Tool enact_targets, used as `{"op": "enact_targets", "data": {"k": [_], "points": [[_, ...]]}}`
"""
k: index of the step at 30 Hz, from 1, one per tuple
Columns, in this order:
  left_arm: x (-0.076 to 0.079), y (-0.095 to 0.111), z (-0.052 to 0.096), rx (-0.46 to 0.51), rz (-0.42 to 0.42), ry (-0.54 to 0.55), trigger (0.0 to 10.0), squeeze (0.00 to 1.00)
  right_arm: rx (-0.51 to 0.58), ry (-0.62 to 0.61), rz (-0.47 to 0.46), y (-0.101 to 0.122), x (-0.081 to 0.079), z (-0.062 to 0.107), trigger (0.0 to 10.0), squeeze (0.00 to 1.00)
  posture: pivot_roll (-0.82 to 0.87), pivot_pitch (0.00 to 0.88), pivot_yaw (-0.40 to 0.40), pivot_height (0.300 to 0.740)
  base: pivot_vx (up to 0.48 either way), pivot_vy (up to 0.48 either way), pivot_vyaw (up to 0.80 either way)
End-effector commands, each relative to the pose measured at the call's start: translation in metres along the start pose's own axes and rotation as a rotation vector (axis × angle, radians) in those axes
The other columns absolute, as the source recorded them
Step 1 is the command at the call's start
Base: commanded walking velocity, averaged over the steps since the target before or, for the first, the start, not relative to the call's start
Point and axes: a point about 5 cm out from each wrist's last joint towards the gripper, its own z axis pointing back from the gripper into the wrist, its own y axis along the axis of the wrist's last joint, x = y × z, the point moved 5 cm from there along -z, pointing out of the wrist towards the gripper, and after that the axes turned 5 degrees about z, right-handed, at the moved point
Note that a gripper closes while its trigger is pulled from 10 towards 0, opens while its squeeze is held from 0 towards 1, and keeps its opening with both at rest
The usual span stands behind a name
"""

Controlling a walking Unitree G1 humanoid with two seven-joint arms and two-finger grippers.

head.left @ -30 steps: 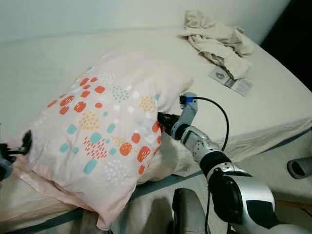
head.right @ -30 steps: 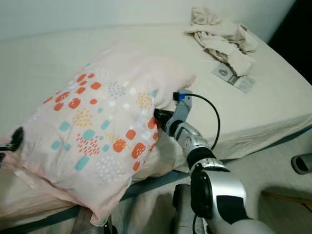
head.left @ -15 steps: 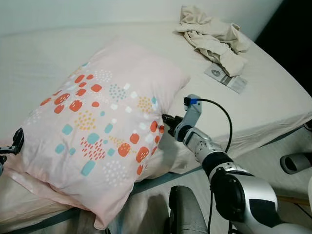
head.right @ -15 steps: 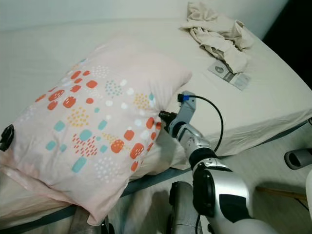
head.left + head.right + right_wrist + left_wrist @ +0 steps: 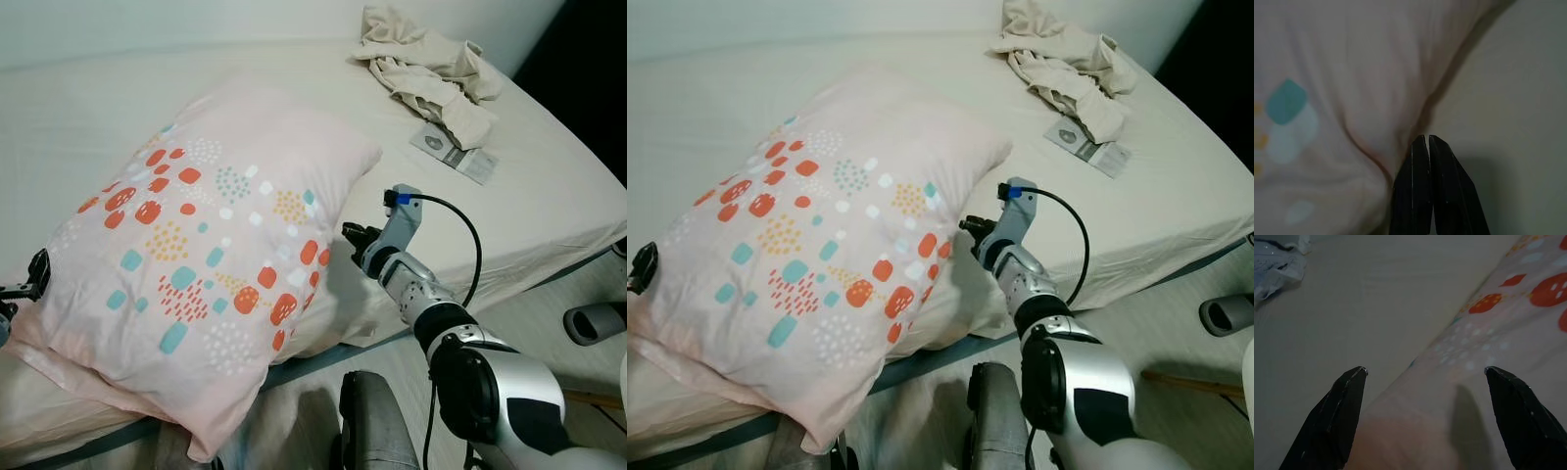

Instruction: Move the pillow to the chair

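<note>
A bedroom: sheeted bed (image 5: 118,117), crumpled clothes (image 5: 431,69) on it.

text: none legible | packet (image 5: 454,155) on bed: print too small to read

The pillow (image 5: 201,255) is pale pink, printed with orange-red blobs, teal patches and clusters of small white, yellow and teal dots. It lies on a cream bed (image 5: 88,117) with a grey-blue band along the edge. At about one o'clock from the pillow sits crumpled beige clothing (image 5: 426,69) and a grey-and-white packet (image 5: 453,154). The right gripper (image 5: 349,232) is black on a silver arm with a blue connector.
</note>
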Motion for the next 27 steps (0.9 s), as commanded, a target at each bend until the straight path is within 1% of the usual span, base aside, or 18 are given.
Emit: {"op": "enact_targets", "data": {"k": [1,2,5,8,11,12,13,15,16,18,19,20,21,22,24,25,26,27], "points": [[-0.003,-0.002,0.001,-0.014,-0.017,0.000,10.0,0.00,0.019,0.020,-0.030,0.002,0.000,0.001,10.0,0.00,0.11,0.294,-0.118,0.590,0.000,0.000,0.00],[-0.002,-0.002,0.001,-0.011,-0.017,-0.004,10.0,0.00,0.033,0.080,-0.037,0.006,-0.009,-0.001,10.0,1.00,0.10,0.293,-0.117,0.590,0.000,0.000,0.00],[0.000,-0.002,0.001,-0.011,-0.014,-0.014,10.0,0.00,0.035,0.141,-0.039,0.007,-0.019,-0.002,10.0,1.00,0.10,0.290,-0.118,0.590,0.000,0.000,0.00],[0.003,-0.003,0.001,-0.010,-0.011,-0.020,10.0,0.00,0.037,0.154,-0.056,0.006,-0.023,-0.002,10.0,1.00,0.11,0.288,-0.119,0.590,0.000,0.000,0.00],[0.005,-0.004,0.001,-0.011,-0.011,-0.029,10.0,0.00,0.021,0.127,-0.070,0.003,-0.020,-0.003,10.0,1.00,0.11,0.289,-0.122,0.590,0.000,0.000,0.00],[0.006,-0.004,0.001,-0.013,-0.010,-0.034,10.0,0.00,0.016,0.113,-0.082,0.001,-0.018,-0.002,10.0,1.00,0.11,0.288,-0.123,0.590,0.000,0.000,0.00],[0.010,-0.005,0.002,-0.019,-0.002,-0.055,10.0,0.00,0.005,0.080,-0.109,-0.002,-0.013,-0.002,10.0,1.00,0.12,0.291,-0.124,0.590,0.000,0.000,0.00],[0.011,-0.005,0.003,-0.021,0.002,-0.065,10.0,0.00,0.001,0.070,-0.117,-0.003,-0.011,-0.001,10.0,1.00,0.12,0.291,-0.124,0.590,0.000,0.000,0.00],[0.024,-0.004,0.007,-0.026,0.032,-0.139,10.0,0.00,-0.014,0.055,-0.132,-0.007,-0.010,-0.001,10.0,1.00,0.14,0.300,-0.128,0.590,0.000,0.000,0.00],[0.038,-0.002,0.011,-0.027,0.075,-0.220,10.0,0.00,-0.034,0.053,-0.134,-0.011,-0.010,-0.001,10.0,1.00,0.14,0.300,-0.128,0.590,0.000,0.000,0.00],[0.051,-0.001,0.016,-0.033,0.121,-0.301,10.0,0.00,-0.048,0.063,-0.121,-0.013,-0.013,-0.001,10.0,1.00,0.14,0.300,-0.128,0.590,0.000,0.000,0.00],[0.051,-0.001,0.016,-0.033,0.121,-0.301,10.0,0.00,-0.048,0.063,-0.121,-0.013,-0.013,-0.001,10.0,1.00,0.14,0.300,-0.128,0.590,0.000,0.000,0.00],[0.060,0.000,0.020,-0.037,0.151,-0.356,10.0,0.00,-0.057,0.070,-0.111,-0.015,-0.015,-0.001,10.0,1.00,0.14,0.300,-0.128,0.590,0.000,0.000,0.00],[0.077,0.003,0.028,-0.046,0.196,-0.461,10.0,0.00,-0.069,0.083,-0.106,-0.018,-0.018,-0.002,10.0,0.71,0.14,0.306,-0.129,0.590,0.000,0.000,0.00],[0.077,0.003,0.028,-0.046,0.196,-0.461,10.0,0.00,-0.069,0.083,-0.106,-0.018,-0.018,-0.002,10.0,0.71,0.14,0.306,-0.129,0.590,0.000,0.000,0.00],[0.093,0.006,0.039,-0.057,0.244,-0.572,10.0,0.00,-0.080,0.093,-0.096,-0.020,-0.021,-0.002,10.0,0.00,0.14,0.306,-0.130,0.590,0.000,0.000,0.00],[0.118,0.008,0.056,-0.082,0.292,-0.722,10.0,0.00,-0.091,0.100,-0.082,-0.023,-0.023,-0.002,10.0,0.00,0.15,0.307,-0.130,0.590,0.000,0.000,0.00],[0.125,0.008,0.062,-0.096,0.302,-0.767,10.0,0.00,-0.091,0.103,-0.086,-0.023,-0.024,-0.002,10.0,0.00,0.15,0.308,-0.130,0.590,0.000,0.000,0.00]]}}
